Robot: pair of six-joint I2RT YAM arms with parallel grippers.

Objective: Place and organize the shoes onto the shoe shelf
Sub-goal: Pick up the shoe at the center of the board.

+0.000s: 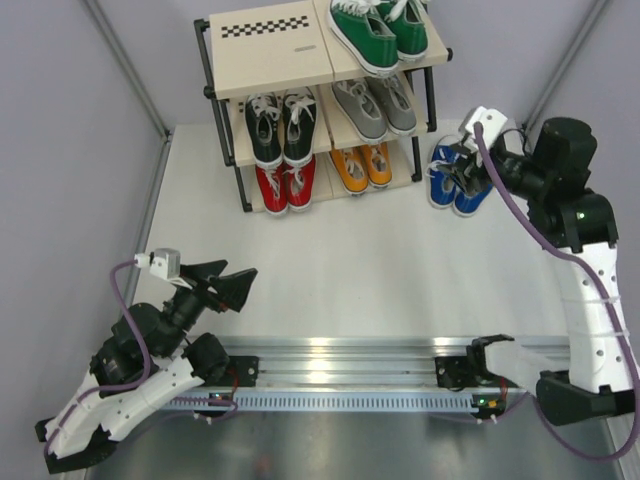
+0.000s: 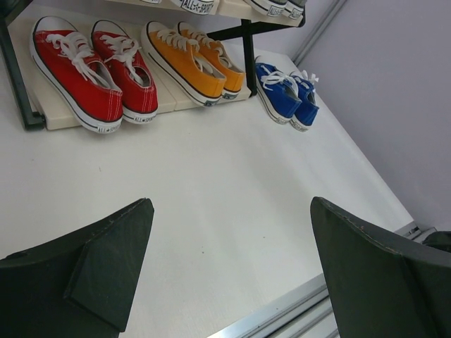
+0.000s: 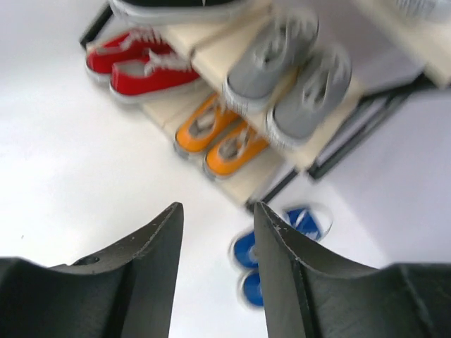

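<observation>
The shoe shelf (image 1: 265, 50) stands at the back of the table. Green shoes (image 1: 380, 32) sit on its top tier, black shoes (image 1: 280, 125) and grey shoes (image 1: 375, 105) on the middle tier, and red shoes (image 1: 285, 185) and orange shoes (image 1: 362, 167) on the bottom. The blue shoes (image 1: 455, 182) stand side by side on the table just right of the shelf. My right gripper (image 1: 452, 163) hovers above them, open and empty; in its wrist view (image 3: 218, 209) the blue pair (image 3: 244, 251) lies below, partly behind one finger. My left gripper (image 1: 232, 275) is open and empty, high over the left part of the table.
An aluminium rail (image 1: 350, 355) runs along the near edge between the arm bases. Grey walls close in on both sides and the back. The left half of the shelf's top board shows a checkered strip (image 1: 265, 27).
</observation>
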